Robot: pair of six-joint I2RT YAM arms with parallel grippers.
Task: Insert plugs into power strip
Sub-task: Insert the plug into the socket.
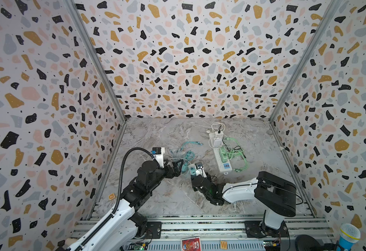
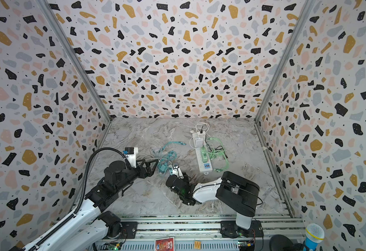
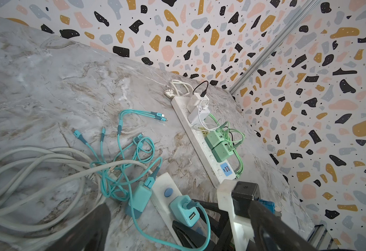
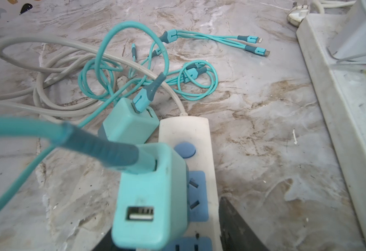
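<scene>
A teal plug [image 4: 154,206] stands upright in the small white power strip [image 4: 186,130] with blue sockets, its teal cable arching away. My right gripper [image 4: 169,230] is open around it, and one finger [image 4: 234,223] stands clear of the plug's side. A second teal plug [image 4: 130,123] lies on the table beside the strip's end. My left gripper [image 1: 180,167] is open just left of both plugs and holds nothing. A long white power strip [image 1: 218,156] further right carries two mint green plugs [image 3: 218,143] and white plugs [image 3: 198,110].
A coil of thick grey cable [image 3: 25,173] and a tangle of loose teal cables [image 3: 123,152] lie left of the small strip. Green cables [image 1: 238,158] loop right of the long strip. Terrazzo walls close in three sides. A blue microphone [image 1: 349,236] stands at the front right.
</scene>
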